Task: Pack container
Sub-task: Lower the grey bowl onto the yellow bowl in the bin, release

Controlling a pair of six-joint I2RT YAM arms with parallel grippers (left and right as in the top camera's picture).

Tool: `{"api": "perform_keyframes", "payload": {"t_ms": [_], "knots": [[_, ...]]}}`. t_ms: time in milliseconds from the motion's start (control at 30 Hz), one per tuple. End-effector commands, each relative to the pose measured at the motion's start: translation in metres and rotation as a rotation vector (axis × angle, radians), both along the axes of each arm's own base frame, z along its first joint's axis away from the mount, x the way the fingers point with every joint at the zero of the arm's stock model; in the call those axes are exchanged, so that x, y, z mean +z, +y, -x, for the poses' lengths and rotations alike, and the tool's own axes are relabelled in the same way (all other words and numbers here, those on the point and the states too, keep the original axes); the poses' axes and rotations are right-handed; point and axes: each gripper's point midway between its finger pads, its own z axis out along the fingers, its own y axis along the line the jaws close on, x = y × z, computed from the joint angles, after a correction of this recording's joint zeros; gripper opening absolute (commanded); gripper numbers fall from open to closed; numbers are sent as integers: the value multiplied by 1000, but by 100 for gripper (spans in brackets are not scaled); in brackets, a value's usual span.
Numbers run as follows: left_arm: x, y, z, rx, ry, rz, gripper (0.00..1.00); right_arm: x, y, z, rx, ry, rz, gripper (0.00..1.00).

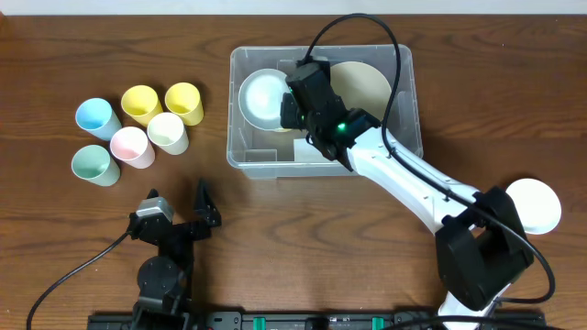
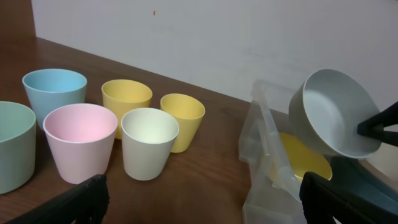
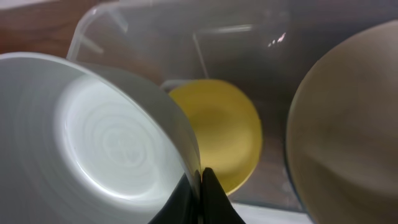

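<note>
The right hand (image 1: 290,110) is clamped on the rim of a white bowl (image 1: 263,95), holding it tilted over the left end of the clear bin (image 1: 240,158). The bin sits mid-surface (image 1: 73,229), toward the back. A yellow dish (image 3: 227,134) and a beige plate (image 1: 365,84) lie inside it. The left hand (image 1: 179,206) is wide open near the front edge. Six pastel cups (image 1: 147,130) stand left of the bin.

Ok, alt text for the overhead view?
The right hand, shut on the rim of a pale bowl, holds it over the clear container. Six pastel cups stand left of the container; the left hand sits open near the front edge.
</note>
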Motion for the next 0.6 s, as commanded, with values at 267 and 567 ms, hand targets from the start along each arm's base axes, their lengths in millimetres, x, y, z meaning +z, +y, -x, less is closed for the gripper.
{"api": "perform_keyframes", "payload": {"t_ms": [267, 567], "knots": [[-17, 3, 0, 15, 49, -27, 98, -5, -19, -24, -98, -63, 61, 2], [-17, 3, 0, 15, 49, -27, 98, -30, -18, -31, -108, -40, 72, 4]]}}
